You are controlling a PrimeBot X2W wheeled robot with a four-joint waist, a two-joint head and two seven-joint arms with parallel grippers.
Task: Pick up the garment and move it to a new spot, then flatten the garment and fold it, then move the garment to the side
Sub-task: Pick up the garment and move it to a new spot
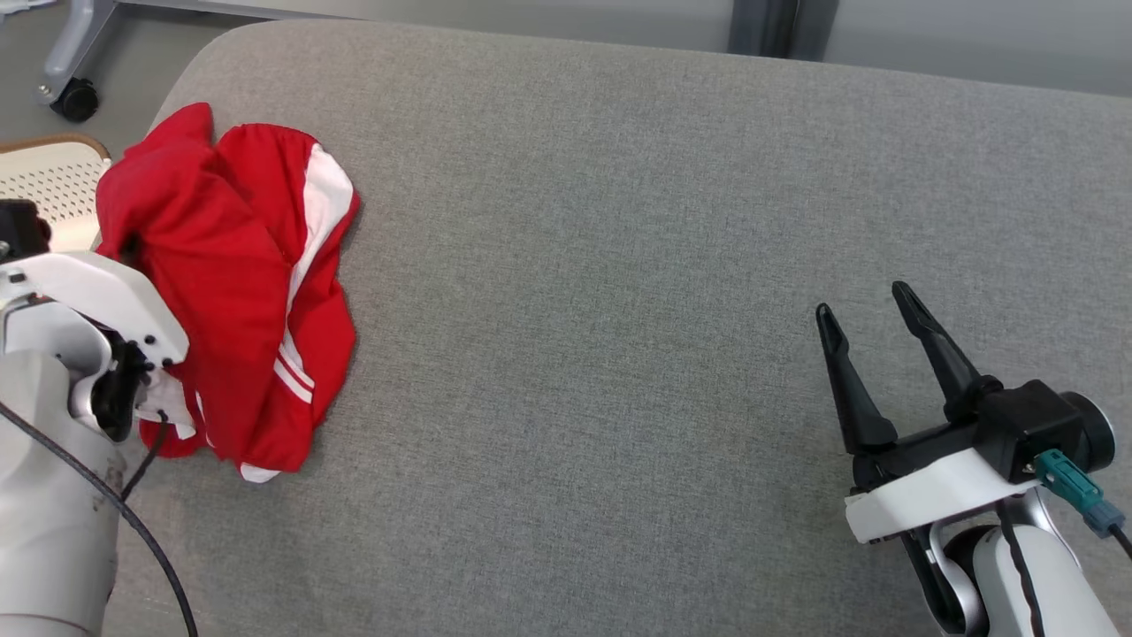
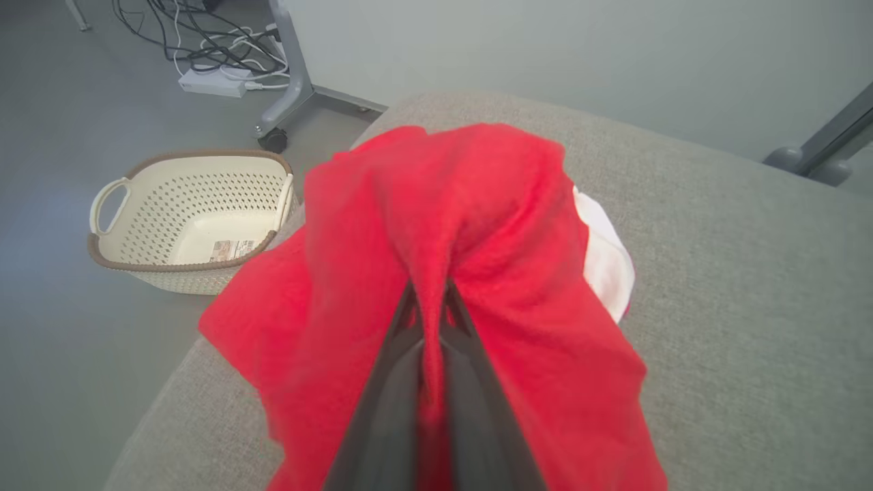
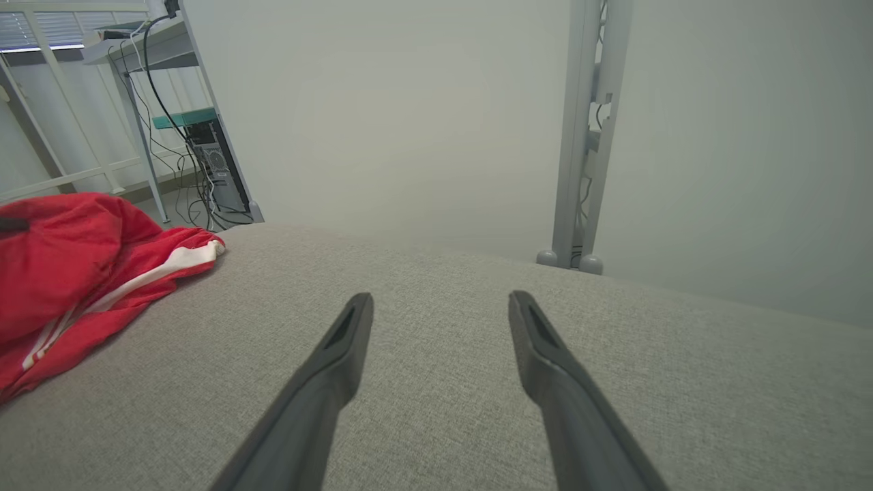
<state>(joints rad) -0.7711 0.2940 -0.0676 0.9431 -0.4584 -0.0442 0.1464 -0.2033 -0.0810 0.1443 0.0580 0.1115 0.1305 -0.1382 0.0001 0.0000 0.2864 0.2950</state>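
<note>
The garment is red with white side stripes and lies bunched at the left end of the grey cushioned surface. My left gripper is shut on a raised fold of the red garment, its fingers pinching cloth between them; in the head view the cloth hides those fingers behind the white wrist housing. My right gripper is open over bare grey fabric at the lower right, far from the garment; its two dark fingers hold nothing.
A cream perforated basket with a brown rim stands on the floor just off the cushion's left end. Cables and a wheeled grey stand leg lie beyond it. A wall and a grey post stand behind the cushion.
</note>
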